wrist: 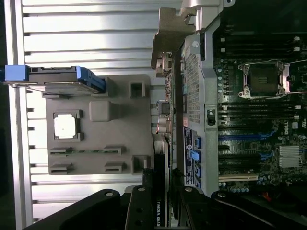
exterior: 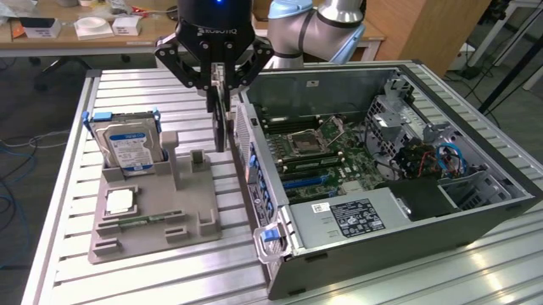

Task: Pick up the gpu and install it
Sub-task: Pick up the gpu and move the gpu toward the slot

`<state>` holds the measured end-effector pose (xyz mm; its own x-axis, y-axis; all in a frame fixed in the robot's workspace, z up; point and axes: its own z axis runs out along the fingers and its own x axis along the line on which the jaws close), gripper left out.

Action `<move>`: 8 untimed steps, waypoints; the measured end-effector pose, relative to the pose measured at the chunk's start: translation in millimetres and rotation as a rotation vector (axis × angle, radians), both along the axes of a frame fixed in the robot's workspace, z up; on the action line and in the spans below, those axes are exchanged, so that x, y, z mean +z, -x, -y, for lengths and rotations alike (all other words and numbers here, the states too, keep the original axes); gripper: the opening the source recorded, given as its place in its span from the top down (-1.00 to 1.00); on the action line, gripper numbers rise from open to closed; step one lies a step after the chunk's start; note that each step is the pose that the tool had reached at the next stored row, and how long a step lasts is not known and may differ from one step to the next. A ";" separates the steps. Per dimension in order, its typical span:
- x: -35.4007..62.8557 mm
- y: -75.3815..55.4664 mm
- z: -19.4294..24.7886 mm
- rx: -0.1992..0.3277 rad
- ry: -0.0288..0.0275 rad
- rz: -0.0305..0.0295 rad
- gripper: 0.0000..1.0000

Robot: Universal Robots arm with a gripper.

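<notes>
My gripper (exterior: pixel 219 86) is shut on the gpu (exterior: pixel 220 124), a thin dark card that hangs edge-on and upright below the fingers. It is lifted above the grey fixture (exterior: pixel 152 210), close beside the outer rear wall of the open computer case (exterior: pixel 382 159). In the wrist view the gpu (wrist: pixel 164 120) runs away from my gripper (wrist: pixel 160 203), and its silver bracket (wrist: pixel 168 33) is at the far end. The card lies between the fixture (wrist: pixel 96 139) and the case wall, outside the motherboard (wrist: pixel 259 120).
A silver hard drive (exterior: pixel 127 146) with a blue-white label stands upright in the fixture. A square processor chip (exterior: pixel 119 202) and a green memory stick (exterior: pixel 140 221) lie in fixture pockets. Slotted metal table (exterior: pixel 152 89) extends around. The case's side is open, showing slots (wrist: pixel 249 139).
</notes>
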<state>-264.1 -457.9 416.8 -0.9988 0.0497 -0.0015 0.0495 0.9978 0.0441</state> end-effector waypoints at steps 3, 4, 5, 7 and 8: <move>0.0 -1.2 0.0 0.000 0.0001 0.0000 0.48; 0.0 -1.6 0.0 0.000 0.0000 0.0000 0.48; 0.0 -2.0 0.0 0.000 0.0000 0.0000 0.48; 0.0 -3.0 0.0 0.000 0.0000 0.0000 0.48; 0.0 -3.5 0.0 0.000 0.0000 0.0000 0.48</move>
<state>-260.5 -457.9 416.8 -0.9988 0.0496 -0.0015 0.0495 0.9978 0.0441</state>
